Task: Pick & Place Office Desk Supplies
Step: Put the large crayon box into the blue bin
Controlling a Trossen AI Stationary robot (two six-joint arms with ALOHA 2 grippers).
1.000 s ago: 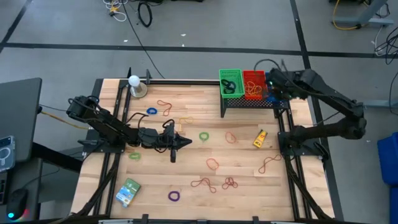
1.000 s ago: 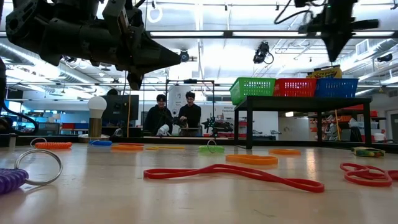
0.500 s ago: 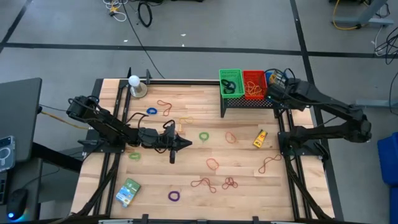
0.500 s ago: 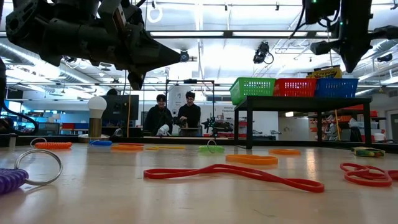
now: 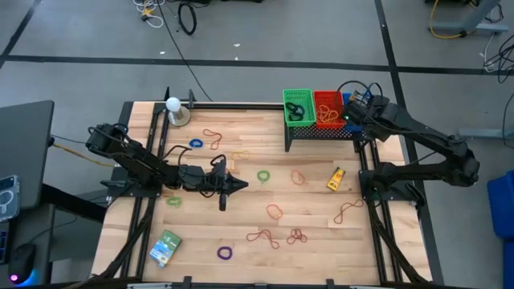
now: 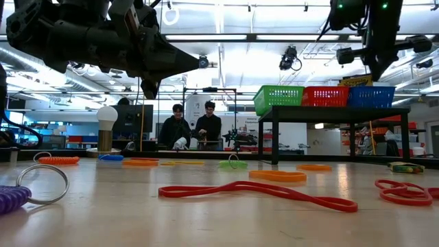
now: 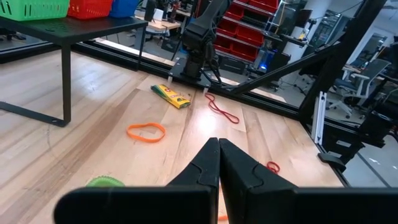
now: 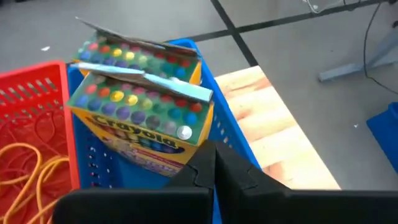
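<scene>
A yellow crayon box, lid flaps open, stands upright inside the blue basket on the black stand. My right gripper is shut and hangs tilted down over that basket's rim, next to the box, with nothing between its fingers. In the low view it points down above the basket. My left gripper is shut, level above mid-table, and holds nothing. Rubber bands lie flat on the wood: red, orange, and a green ring.
Green and red baskets share the stand. A small yellow crayon packet, a green-blue packet, purple and blue rings lie about. A white ball on a metal base stands far left. People sit beyond the table.
My right gripper has sunk toward the blue basket, rolling about its wrist and tipping further down, and has stayed shut.
</scene>
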